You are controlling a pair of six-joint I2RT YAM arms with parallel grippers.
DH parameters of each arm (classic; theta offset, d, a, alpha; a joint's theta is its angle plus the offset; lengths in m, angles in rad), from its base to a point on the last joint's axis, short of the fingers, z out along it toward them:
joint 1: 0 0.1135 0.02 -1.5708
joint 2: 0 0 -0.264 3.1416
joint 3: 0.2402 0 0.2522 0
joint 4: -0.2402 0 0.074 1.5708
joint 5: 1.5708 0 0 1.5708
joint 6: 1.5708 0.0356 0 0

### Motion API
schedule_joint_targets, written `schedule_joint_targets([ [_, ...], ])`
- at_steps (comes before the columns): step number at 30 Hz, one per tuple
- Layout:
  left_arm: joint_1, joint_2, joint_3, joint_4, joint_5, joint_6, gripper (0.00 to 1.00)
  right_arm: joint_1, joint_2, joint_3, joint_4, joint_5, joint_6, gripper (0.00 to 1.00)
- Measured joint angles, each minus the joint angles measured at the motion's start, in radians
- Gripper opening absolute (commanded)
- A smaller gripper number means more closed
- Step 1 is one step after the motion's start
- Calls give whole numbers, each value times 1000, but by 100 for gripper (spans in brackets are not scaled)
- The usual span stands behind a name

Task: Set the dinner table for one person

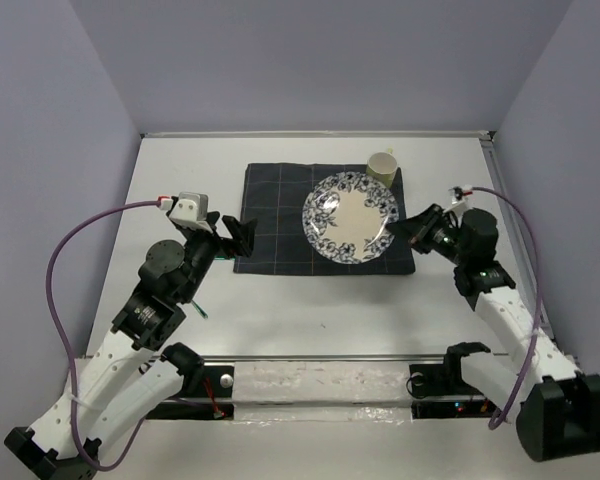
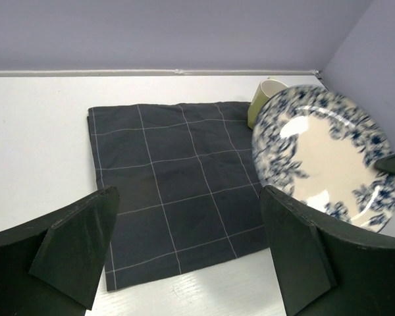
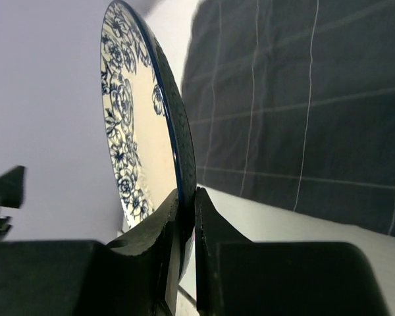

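Filling the whole floor of the scene, the white desk (image 1: 380, 310) runs from the arms' bases at its near edge to the pale walls at the back. A dark navy checked mat (image 1: 270, 215) (image 2: 178, 191) (image 3: 303, 99) lies flat on it, roughly in the middle and a little toward the far side.

Over the mat's right half sits a round plate (image 1: 350, 215) (image 2: 322, 158) (image 3: 141, 131) with a cream centre and a blue floral rim. It is tilted rather than flat, its face turned up and toward the mat's left side. Whether its low edge touches the cloth cannot be told.

The right pincer (image 1: 412, 228) (image 3: 186, 197) reaches in from the mat's right edge and is clamped narrowly on the plate's rim, one finger on each face.

At the mat's far right corner stands a yellow-green mug (image 1: 382, 165) (image 2: 266, 99), upright, just behind the plate. Whether it rests on the cloth or just off it is unclear.

At the mat's left edge, near its front corner, the left pincer (image 1: 235, 235) (image 2: 189, 194) hangs with its jaws spread wide and nothing between them, pointing across the mat toward the plate.

A purple cable (image 1: 65, 250) loops out from the left arm, well to the left of the mat, and another from the right arm arcs to the mat's right.
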Motion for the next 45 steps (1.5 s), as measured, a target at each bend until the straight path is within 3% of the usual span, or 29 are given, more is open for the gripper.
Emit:
schedule_joint_targets([
  [5,7,0,0,0,-13,0,99,163,217,0,74,99,5,0],
  [18,19,23,0,6,-21,0,99,241,655,101,322,236,56,0],
  [32,26,27,-1,6,-10,0,99,289,846,204,418,306,92,0],
  [45,26,27,-1,6,-6,0,99,302,915,212,438,299,121,0],
])
